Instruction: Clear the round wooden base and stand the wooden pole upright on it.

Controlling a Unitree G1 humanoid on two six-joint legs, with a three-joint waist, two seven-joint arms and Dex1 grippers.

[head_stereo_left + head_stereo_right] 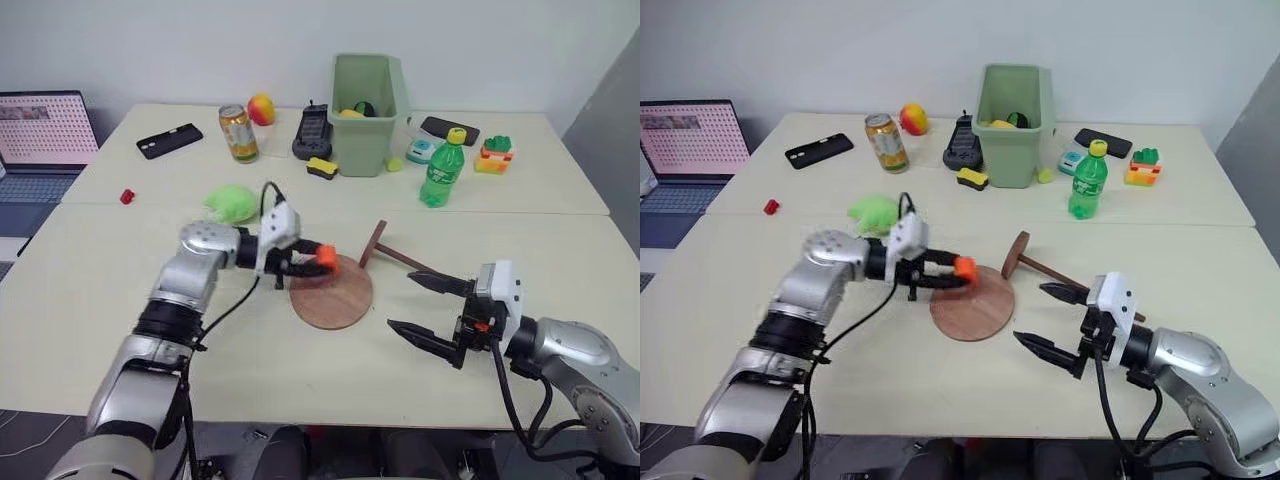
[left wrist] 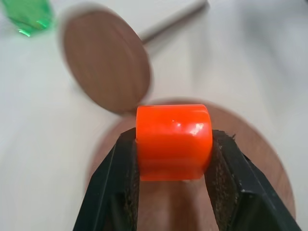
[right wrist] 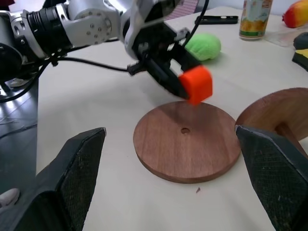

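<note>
The round wooden base [image 1: 335, 297] lies flat mid-table, its centre hole [image 3: 185, 130] showing. Above it hangs an orange block [image 1: 327, 257], and my left gripper [image 1: 958, 268] is shut on it, the block squeezed between both fingers [image 2: 120, 183]. The wooden pole [image 1: 405, 258] lies on the table right of the base, its disc end [image 1: 373, 244] tilted up near the base's far rim. My right gripper [image 1: 400, 300] hovers open to the right of the base, fingers spread wide, holding nothing.
At the back stand a green bin [image 1: 368, 110], a green bottle [image 1: 442, 168], a can [image 1: 238, 133], a phone [image 1: 169, 140] and toy bricks [image 1: 494, 155]. A green soft lump [image 1: 232, 203] lies behind my left arm. A laptop [image 1: 40, 140] sits far left.
</note>
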